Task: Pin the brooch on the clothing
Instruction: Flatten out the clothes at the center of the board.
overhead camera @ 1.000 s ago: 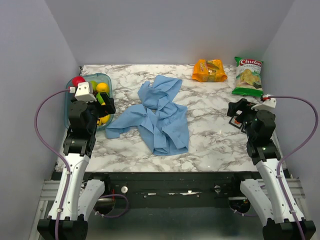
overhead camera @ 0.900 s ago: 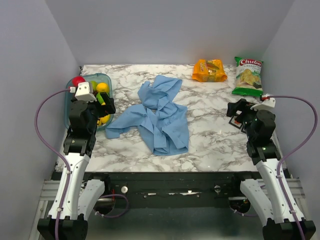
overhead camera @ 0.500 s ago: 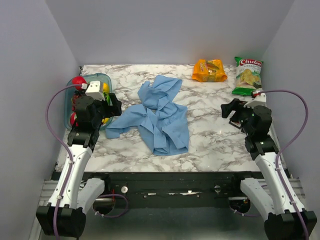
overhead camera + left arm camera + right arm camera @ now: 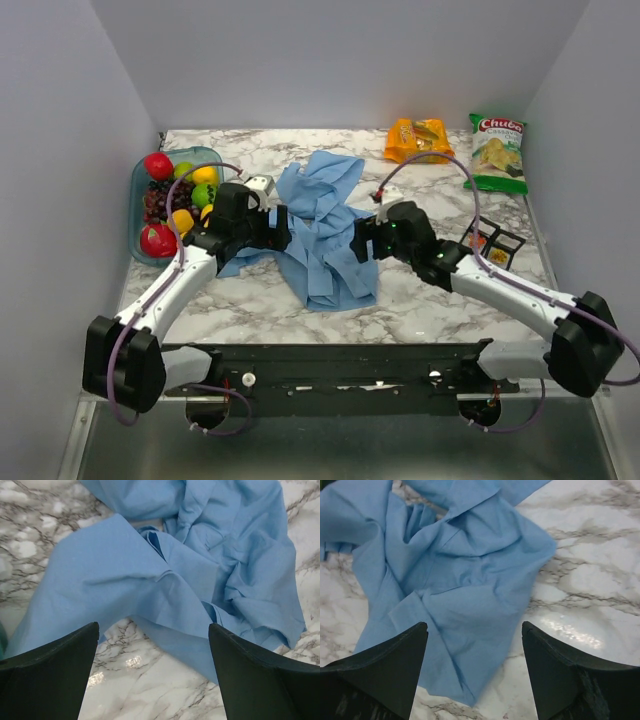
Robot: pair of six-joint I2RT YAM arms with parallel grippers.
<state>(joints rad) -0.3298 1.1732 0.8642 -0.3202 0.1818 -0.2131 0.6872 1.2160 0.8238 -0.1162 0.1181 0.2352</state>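
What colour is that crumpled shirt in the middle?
Plain light blue; the shirt shows best in the left wrist view.

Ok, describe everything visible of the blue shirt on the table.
The shirt is light blue, thin woven cloth by its look. It is crumpled in a loose heap with many folds and lies mid-table on the marble top, one flap spreading out toward the left arm. The left hand and right hand sit open at its two sides; neither grips it.

shirt [image 4: 325, 235] light blue | table [image 4: 262, 300] white, grey-veined marble | chip bag [image 4: 497, 150] green
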